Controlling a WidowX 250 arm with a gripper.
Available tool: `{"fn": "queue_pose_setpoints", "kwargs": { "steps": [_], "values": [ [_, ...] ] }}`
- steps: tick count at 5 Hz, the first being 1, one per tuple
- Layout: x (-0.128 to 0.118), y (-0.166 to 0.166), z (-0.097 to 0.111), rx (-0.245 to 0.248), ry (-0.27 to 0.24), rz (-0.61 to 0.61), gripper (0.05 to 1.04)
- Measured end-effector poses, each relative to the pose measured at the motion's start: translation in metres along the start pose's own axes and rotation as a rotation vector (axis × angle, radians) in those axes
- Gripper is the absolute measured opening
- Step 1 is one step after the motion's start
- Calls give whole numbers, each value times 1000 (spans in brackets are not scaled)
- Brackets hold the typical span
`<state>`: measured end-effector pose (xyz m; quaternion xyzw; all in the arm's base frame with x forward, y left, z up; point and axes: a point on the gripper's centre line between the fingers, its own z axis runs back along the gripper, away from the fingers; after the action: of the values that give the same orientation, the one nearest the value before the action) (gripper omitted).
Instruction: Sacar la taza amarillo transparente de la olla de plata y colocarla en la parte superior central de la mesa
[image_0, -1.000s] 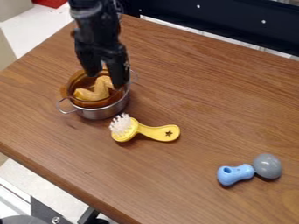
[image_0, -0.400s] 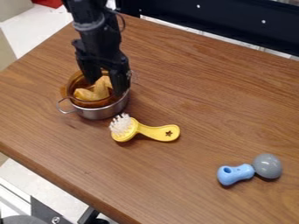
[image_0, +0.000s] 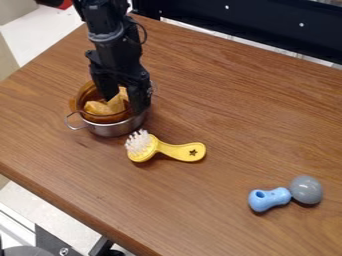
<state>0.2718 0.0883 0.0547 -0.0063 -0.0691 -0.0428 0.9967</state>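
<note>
Over the bench (image_0: 234, 110), could tip or drag the silver pot (image_0: 115, 130) by catching its wall too. With claw (image_0: 125, 104) spread and apparently gripping nothing, hangs over the amber cup (image_0: 100, 119) nested inside; might grip poorly if blocked by the yellow piece (image_0: 97, 108) within.

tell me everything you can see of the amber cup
The cup is see-through amber, probably plastic or glass, with a round, open mouth and what looks like a small handle jutting out at the image's left. It sits mouth up inside the silver pot, its rim above the pot's, and holds a yellow, curved piece. The open gripper hangs over its right part in the image, hiding some of the rim; whether they touch can't be told. Its base is hidden in the pot.
</note>
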Motion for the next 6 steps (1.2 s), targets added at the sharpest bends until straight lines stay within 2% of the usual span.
{"fn": "queue_pose_setpoints", "kwargs": {
  "steps": [1, 3, 4, 5, 6],
  "values": [
    [1, 2, 0, 6, 1, -2, 910],
    [-1, 1, -2, 6, 2, -14, 339],
    [-2, 1, -3, 7, 0, -17, 137],
    [-2, -1, -4, 3, -5, -21, 56],
    [-2, -1, -4, 0, -3, -15, 54]
  ]
}}
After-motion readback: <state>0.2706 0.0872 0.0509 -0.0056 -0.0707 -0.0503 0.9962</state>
